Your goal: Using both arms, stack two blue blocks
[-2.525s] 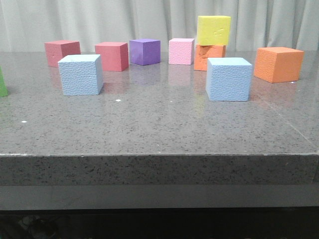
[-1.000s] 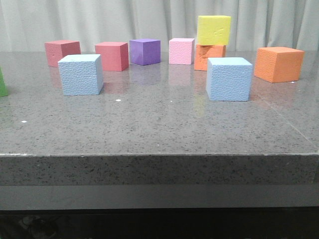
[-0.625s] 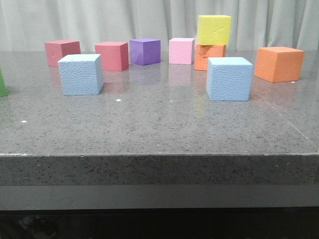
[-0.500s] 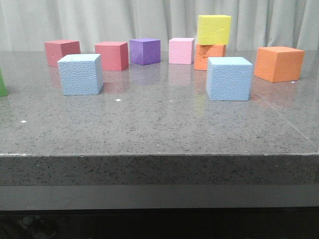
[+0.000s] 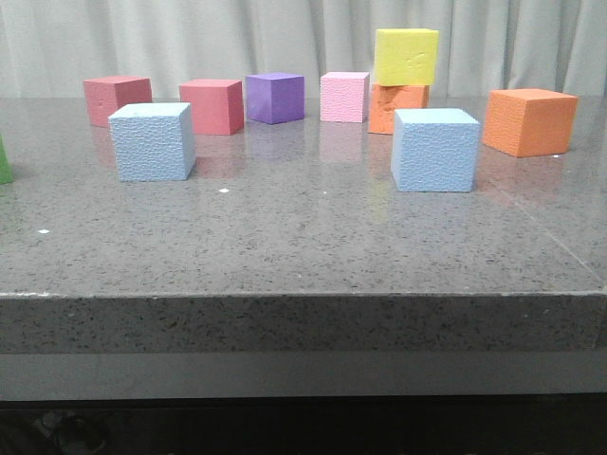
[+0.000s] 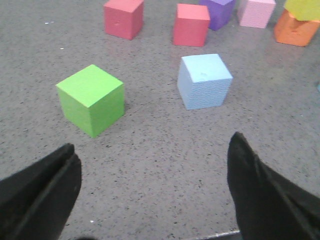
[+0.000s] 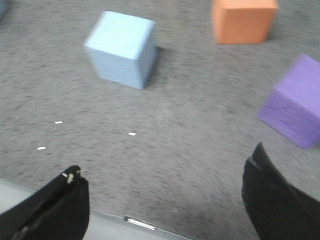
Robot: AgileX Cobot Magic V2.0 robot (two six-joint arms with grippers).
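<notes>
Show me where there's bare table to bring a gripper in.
Bare: the stretch between the left blue block and the right blue block, and the front strip of the table. Crowded: the back row, from the red cubes to the orange cube.

low front camera; wrist cameras overlook shared table [image 5: 285, 246].

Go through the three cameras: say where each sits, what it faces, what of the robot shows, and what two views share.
Front view: low at the table's near edge, facing forward across the table to the left blue block, right blue block and a curtain; no robot part shows.
Left wrist view: on the left arm, looking down past the open left gripper at the left blue block and a green block.
Right wrist view: on the right arm, blurred, over the open right gripper, toward a blue block.
Shared: front and left wrist views both show the left blue block.
</notes>
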